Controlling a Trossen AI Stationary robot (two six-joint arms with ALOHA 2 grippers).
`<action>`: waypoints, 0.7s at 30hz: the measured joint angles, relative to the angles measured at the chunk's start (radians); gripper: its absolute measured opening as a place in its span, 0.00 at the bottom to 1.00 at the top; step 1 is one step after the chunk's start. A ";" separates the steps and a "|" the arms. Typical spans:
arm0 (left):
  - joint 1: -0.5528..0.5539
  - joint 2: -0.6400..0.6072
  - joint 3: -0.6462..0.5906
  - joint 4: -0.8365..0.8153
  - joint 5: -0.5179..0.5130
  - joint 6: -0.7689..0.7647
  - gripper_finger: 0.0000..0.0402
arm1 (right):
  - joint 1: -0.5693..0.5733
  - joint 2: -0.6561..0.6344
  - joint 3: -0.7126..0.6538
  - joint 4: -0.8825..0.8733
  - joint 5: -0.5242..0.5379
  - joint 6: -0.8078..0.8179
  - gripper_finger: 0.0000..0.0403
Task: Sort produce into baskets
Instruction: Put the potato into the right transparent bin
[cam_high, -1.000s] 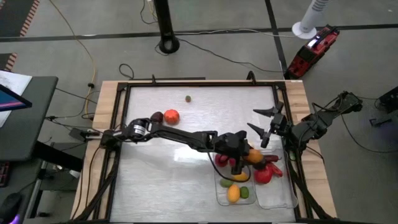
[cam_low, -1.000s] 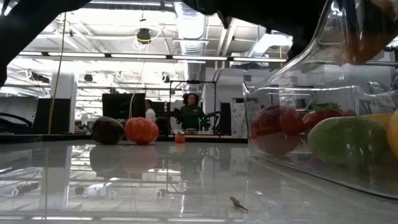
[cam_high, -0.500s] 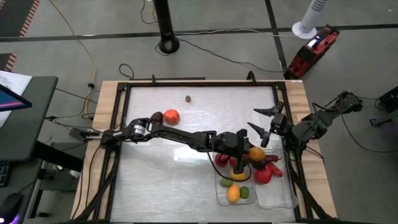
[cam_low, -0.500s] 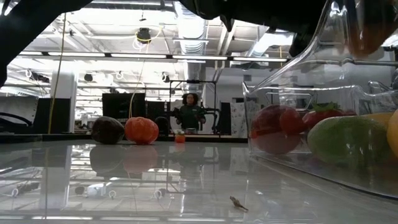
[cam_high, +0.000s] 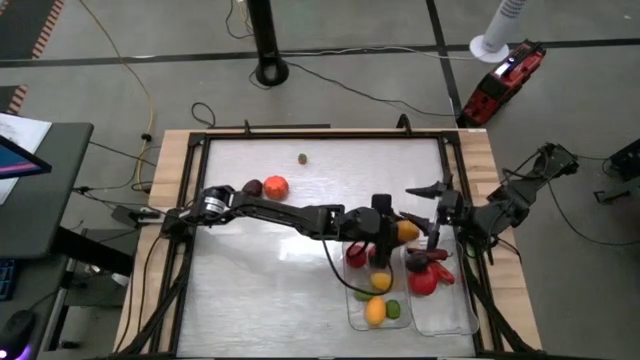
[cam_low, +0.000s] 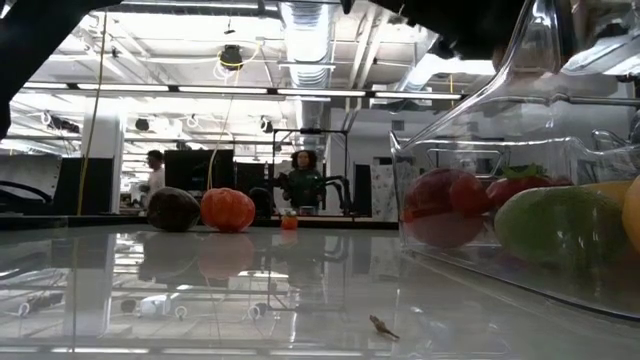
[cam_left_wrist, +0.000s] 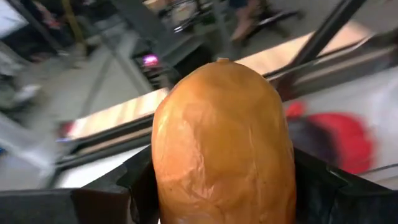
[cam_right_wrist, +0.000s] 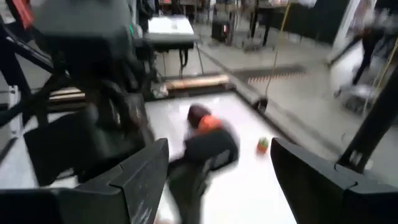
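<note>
My left gripper (cam_high: 398, 233) reaches in from the table's left and is shut on an orange-yellow fruit (cam_high: 408, 232), above the far ends of two clear baskets (cam_high: 352, 300). In the left wrist view the fruit (cam_left_wrist: 221, 137) fills the space between the fingers. The left basket holds red, yellow, orange and green produce (cam_high: 376, 311). The right basket (cam_high: 462, 318) holds red pieces (cam_high: 425, 281). A red tomato (cam_high: 276, 186), a dark purple piece (cam_high: 254, 188) and a small olive piece (cam_high: 302, 158) rest on the table. My right gripper (cam_high: 428, 212) stands open near the right edge, holding nothing. My left gripper pinches the orange-yellow fruit by two opposite sides (cam_left_wrist: 163, 155) between its two fingers (cam_left_wrist: 138, 182). The fingers come nearly level from the table's left. The fruit sticks out past them and is lifted clear of the baskets and the table.
The low view shows the tomato (cam_low: 228, 210) and the purple piece (cam_low: 172, 210) far off, and the basket wall (cam_low: 440, 200) close at the right. A raised frame (cam_high: 300, 133) runs round the table. People stand in the room beyond.
My left gripper has risen with the orange-yellow fruit and rolled about its own line, still shut on it; the fruit now sits a little nearer the baskets' far ends. My right gripper has swung slightly and stays open.
</note>
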 joint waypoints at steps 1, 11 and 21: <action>0.000 0.000 0.000 -0.008 -0.032 0.032 0.59 | 0.004 0.000 0.000 -0.033 -0.001 0.059 0.77; 0.000 0.007 0.000 -0.009 -0.287 0.275 0.59 | 0.017 -0.013 0.133 -0.473 -0.059 0.504 0.77; 0.008 0.007 0.000 0.057 -0.382 0.373 0.59 | 0.055 0.041 0.093 -0.599 -0.056 0.790 0.77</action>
